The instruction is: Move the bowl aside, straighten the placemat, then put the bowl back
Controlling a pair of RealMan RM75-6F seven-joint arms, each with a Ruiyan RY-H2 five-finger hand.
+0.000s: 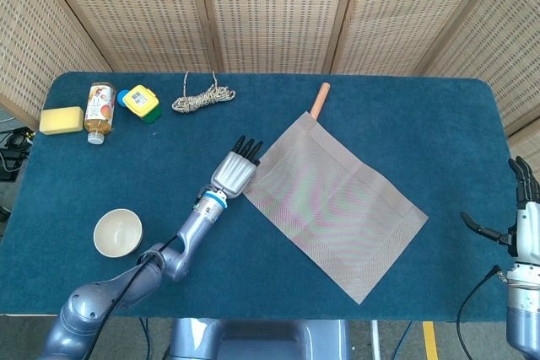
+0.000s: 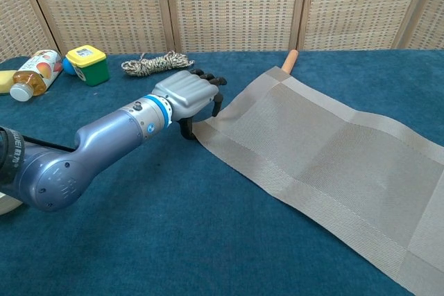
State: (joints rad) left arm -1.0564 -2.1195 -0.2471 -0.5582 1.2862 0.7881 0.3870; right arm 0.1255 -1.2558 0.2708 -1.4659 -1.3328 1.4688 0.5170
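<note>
Two hands show. The left hand (image 1: pixel 235 174) lies palm down at the left corner of the placemat (image 1: pixel 333 204), its dark fingertips (image 2: pixel 216 102) curled down onto the mat's near edge; whether it pinches the weave or only rests on it I cannot tell. The right hand (image 1: pixel 523 229) is held level off the counter's right end, fingers spread apart and holding nothing, well away from the mat.

One placemat, grey and woven, lies skewed on the blue counter (image 1: pixel 405 115), its corners pointing toward the counter's edges. One bowl (image 1: pixel 117 232), cream and upright, sits on the bare cloth near the front left, well apart from the mat, just left of the left forearm.

One orange-tipped stick (image 1: pixel 319 99) pokes out from under the mat's far corner. One coil of twine (image 1: pixel 201 99) lies behind the left hand. At the far left corner sit one yellow-lidded green block (image 1: pixel 141 102) touching one blue ball (image 2: pixel 66 66), one bottle (image 1: pixel 99 111) on its side, and one yellow sponge (image 1: pixel 61 120). Woven screens (image 1: pixel 270 10) close the back.
</note>
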